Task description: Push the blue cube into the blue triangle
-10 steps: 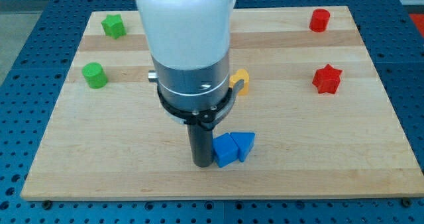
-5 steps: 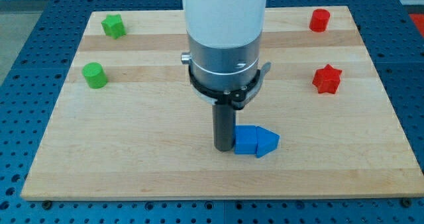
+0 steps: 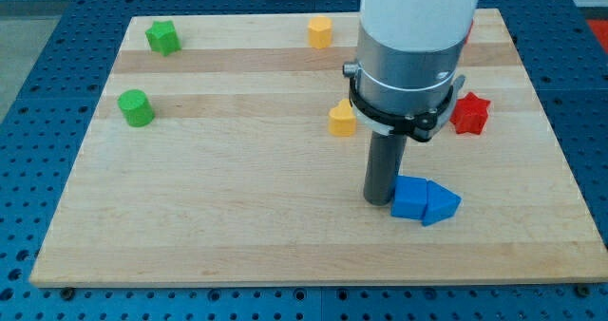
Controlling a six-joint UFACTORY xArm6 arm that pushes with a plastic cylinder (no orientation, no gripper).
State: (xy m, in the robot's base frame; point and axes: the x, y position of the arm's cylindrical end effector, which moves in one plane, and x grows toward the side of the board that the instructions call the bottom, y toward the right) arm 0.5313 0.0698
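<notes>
Pressing against the blue cube (image 3: 409,198) from the view's left, my tip (image 3: 379,200) touches it. The cube touches the blue triangle (image 3: 442,203). I carry no hand, only a rod.

Wooden board (image 3: 190,226), pale planks, on blue pegboard. On it: green star (image 3: 162,37), green cylinder (image 3: 135,107), two yellow blocks (image 3: 320,31) (image 3: 342,119) (shapes unclear), red star (image 3: 469,113), blue cube (image 3: 410,198) touching blue triangle (image 3: 442,204).
</notes>
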